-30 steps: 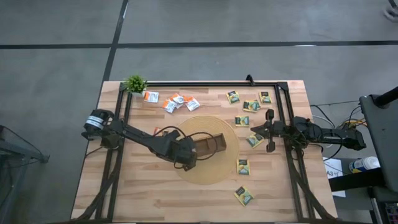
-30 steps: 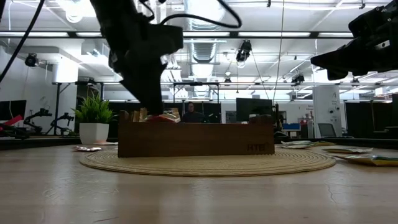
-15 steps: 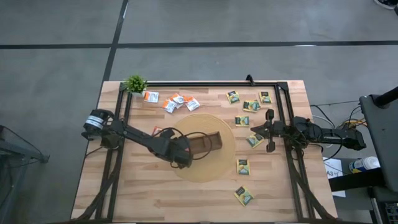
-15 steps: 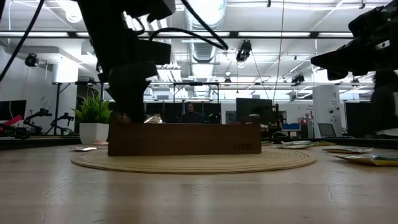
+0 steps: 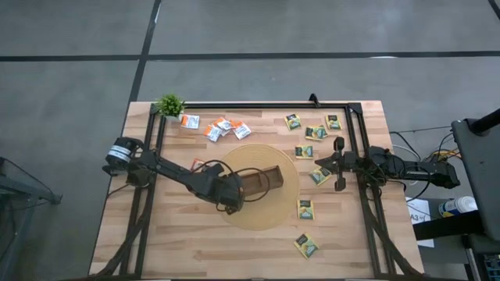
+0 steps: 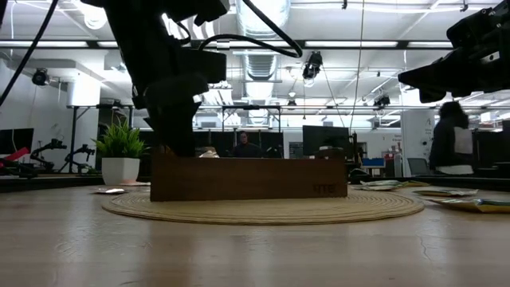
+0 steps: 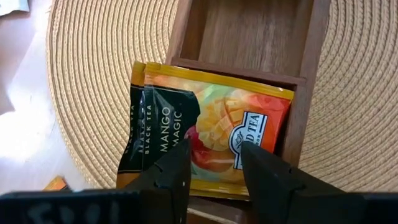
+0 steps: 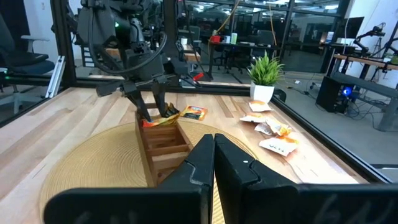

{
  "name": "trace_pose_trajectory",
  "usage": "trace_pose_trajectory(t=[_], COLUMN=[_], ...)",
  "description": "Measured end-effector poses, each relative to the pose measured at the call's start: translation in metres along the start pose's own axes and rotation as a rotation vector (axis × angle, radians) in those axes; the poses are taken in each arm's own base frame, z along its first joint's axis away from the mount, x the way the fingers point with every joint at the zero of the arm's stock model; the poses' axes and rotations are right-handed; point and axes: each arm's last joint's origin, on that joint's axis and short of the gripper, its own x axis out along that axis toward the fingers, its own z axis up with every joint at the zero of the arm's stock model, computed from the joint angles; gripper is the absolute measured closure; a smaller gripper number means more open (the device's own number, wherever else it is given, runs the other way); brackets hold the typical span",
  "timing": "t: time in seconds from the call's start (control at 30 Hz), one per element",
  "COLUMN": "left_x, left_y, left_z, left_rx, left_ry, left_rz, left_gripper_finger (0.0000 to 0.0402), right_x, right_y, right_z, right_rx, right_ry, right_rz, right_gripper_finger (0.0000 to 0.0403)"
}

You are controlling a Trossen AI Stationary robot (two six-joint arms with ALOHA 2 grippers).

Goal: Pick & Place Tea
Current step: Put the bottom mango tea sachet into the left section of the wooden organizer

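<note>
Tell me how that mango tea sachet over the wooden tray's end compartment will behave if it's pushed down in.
The mango tea sachet looks thin and flat, so probably light and floppy; its dark edge already curls. Its printed face looks glossy, so it may slide. It spans about the width of the wooden tray compartment, so it could catch on the walls.

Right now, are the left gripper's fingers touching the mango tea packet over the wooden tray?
Touching. In the left wrist view the left gripper has both fingers against the mango tea packet, over the tray.
</note>
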Motion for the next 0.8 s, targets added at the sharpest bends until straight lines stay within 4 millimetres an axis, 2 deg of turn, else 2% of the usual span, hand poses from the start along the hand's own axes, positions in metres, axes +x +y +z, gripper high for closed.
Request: trace_pose_trajectory(t=[0.23,0.43,0.6,0.8], left_x=[-0.015,-0.017,-0.016,-0.001], left_y=[-0.003,-0.004,-0.006,-0.012], left_z=[0.010,0.013,0.017,0.014], left_rx=[0.001,-0.018,-0.023,0.034], left_ry=[-0.012,-0.029,-0.079,-0.057], left_rz=[-0.024,-0.032,-0.032,-0.013], left_gripper_finger=[0.0266,0.0266,0.0266,0.0266], right_x=[0.000,0.000,0.000,0.000], right_y=[0.000,0.000,0.000,0.000], right_z=[0.000,0.000,0.000,0.000], right_rx=[0.000,0.000,0.000,0.000], right_ry=[0.000,0.000,0.000,-0.001], right_rz=[0.000,0.000,0.000,0.000], right_gripper_finger=[0.0394,0.0394,0.0394,0.0394])
